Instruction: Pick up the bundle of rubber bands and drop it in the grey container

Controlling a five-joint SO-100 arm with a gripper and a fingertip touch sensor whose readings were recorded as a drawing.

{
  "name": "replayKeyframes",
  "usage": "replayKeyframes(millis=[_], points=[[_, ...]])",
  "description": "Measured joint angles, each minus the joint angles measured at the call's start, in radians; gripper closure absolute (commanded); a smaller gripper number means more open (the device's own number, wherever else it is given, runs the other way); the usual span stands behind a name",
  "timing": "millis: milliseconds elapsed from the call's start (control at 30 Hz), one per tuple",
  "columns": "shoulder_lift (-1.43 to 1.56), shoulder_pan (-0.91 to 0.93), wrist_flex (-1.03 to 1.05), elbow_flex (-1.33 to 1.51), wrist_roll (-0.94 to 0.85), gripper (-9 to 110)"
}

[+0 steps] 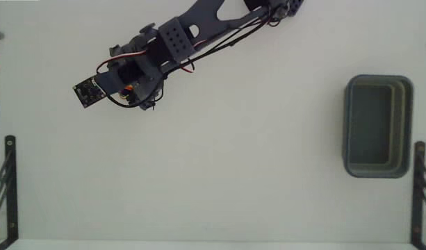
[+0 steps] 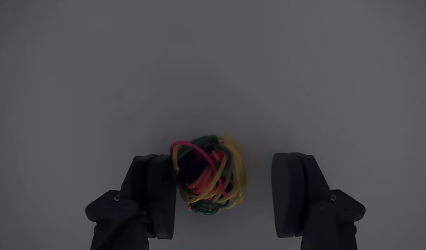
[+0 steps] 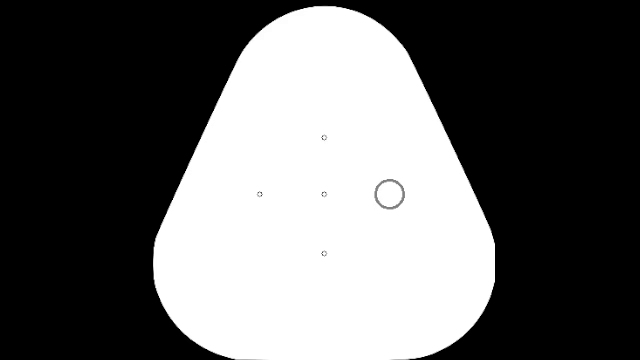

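A tiny roundish bundle of rubber bands (image 2: 209,177), a tangled clump of thin glossy loops in yellow, red, pink and green with a dark hollow inside, is sitting on the smooth, matte white table (image 2: 213,62) in the wrist view. The loops are crossing over one another loosely, a pink one arching over the top and yellow ones curving down the right side.

The dark matte plastic two-finger gripper (image 2: 226,191) is standing wide open around the bundle. Its fingers are showing as thick, rounded blocks with flat inner faces. The left finger (image 2: 157,194) in the wrist view is lying right against the clump, apparently touching it, while the right finger (image 2: 292,191) is standing apart from it with bare table between. Nothing is clamped.

In the fixed view the arm's dark blue printed body (image 1: 146,66), with perforated plates and thin red and black wires, is reaching toward the upper left of the table and hiding the bundle. The grey-green rectangular plastic container (image 1: 378,126), with rounded corners and a thick rim, is lying well apart at the right edge, its interior looking bare.
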Motion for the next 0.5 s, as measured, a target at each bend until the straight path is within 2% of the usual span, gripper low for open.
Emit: replayKeyframes(millis=[500], points=[[0.000, 0.000, 0.000, 0.000, 0.000, 23]])
